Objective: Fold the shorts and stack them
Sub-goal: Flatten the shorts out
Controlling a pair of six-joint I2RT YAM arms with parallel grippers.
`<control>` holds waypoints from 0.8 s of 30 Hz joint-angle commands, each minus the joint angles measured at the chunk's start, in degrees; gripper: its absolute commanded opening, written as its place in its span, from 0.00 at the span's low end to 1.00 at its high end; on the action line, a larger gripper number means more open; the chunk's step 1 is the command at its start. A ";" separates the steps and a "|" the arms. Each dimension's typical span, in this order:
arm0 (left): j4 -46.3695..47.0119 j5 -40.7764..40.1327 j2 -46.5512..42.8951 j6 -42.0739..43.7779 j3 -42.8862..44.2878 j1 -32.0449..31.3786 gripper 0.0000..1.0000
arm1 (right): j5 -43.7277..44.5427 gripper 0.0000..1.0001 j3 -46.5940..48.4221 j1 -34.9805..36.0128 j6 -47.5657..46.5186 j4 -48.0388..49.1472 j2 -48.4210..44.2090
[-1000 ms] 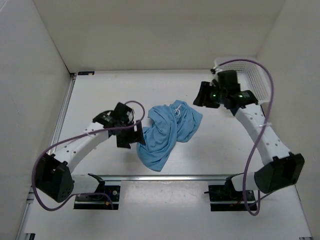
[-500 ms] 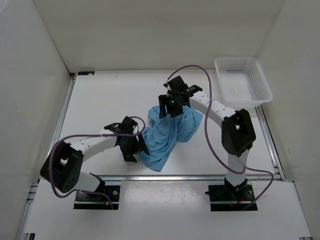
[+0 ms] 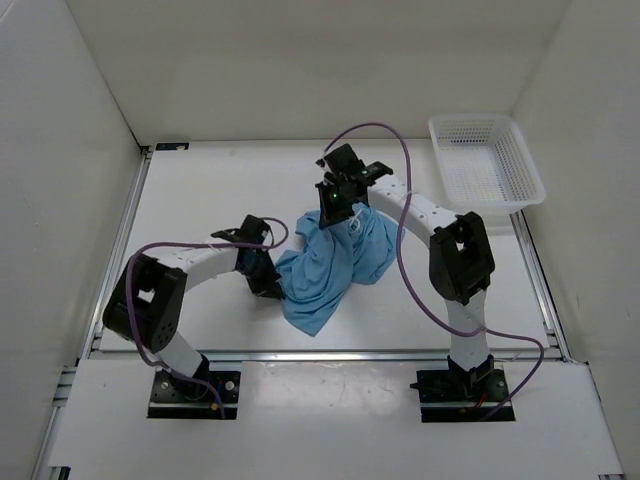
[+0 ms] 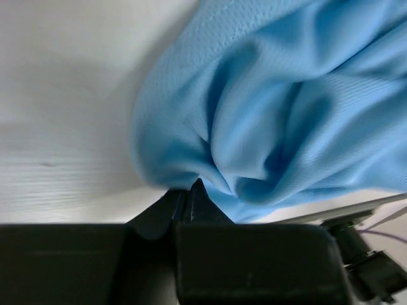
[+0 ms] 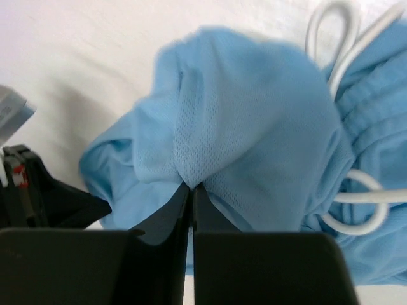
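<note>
White tabletop, pale walls on three sides. I list from its left edge to its right.

1. Left gripper: a second ago it stood spread beside the cloth. I now read it as clenched, its jaws pinched together on a fold at the heap's left side.

2. Light sky-blue thin-fabric shorts: a crumpled heap at mid-table, somewhat toward the near edge, neither flat nor folded. The white drawstring lies looped at the far side.

3. Right gripper: a second ago it was out by the far right corner. It is now at the heap's far edge, clamped on a pinch of fabric beside the gathered waistband.

4. White mesh plastic basket: far right corner, well apart from the cloth.

Note: both claws now hold fabric, so I judge that lifting and spreading the heap comes next. Folding has not begun.
</note>
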 commanded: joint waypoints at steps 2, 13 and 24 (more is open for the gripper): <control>-1.84 1.10 -4.71 7.92 10.01 9.47 0.10 | -1.50 0.00 14.72 -3.47 -0.83 -0.91 -0.47; -27.44 -3.56 1.45 13.83 69.62 19.42 0.10 | -4.24 0.00 28.99 -9.73 2.07 -2.85 -11.15; -23.22 -0.57 -11.73 15.58 51.45 17.14 0.10 | 3.14 0.00 8.37 -10.43 1.37 -1.09 -21.11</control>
